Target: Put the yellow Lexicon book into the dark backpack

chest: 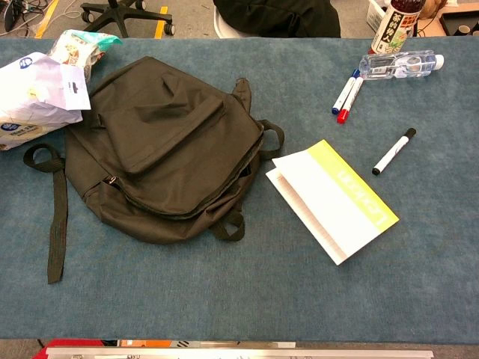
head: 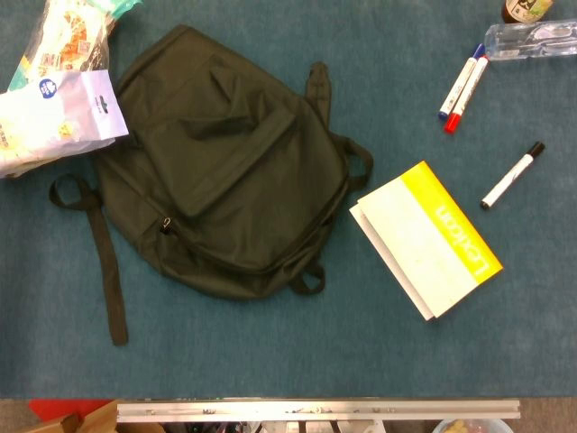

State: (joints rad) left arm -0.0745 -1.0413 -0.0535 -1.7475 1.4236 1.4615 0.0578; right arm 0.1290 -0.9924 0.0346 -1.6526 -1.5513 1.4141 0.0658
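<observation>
Desk (head: 270, 361): blue-green cloth top, carrying all the things.
Backpack (head: 221, 162): dark olive, lying flat at 10 o'clock of the desk's middle, flap side up; the zip seems shut, though I cannot tell for sure. One strap (head: 104, 262) trails off toward 7 o'clock.
Book (head: 428, 239): yellow and white, "Lexicon" printed along its yellow band, lying flat and closed at 3 o'clock of the backpack, just beside it but not touching, set askew.
Black marker (head: 512, 176): at 1 o'clock of the book, near it, apart.
Blue and red markers (head: 462, 83): side by side, touching, at 12 o'clock of the book.
Bottle (chest: 400, 65): clear plastic, on its side at the far edge; a dark bottle (chest: 397, 26) with a pale label stands just behind it.
Bags (head: 54, 90): white packets at 9 o'clock of the backpack, overlapping its edge.
Hands: neither shows in either view, so I cannot tell their state.
</observation>
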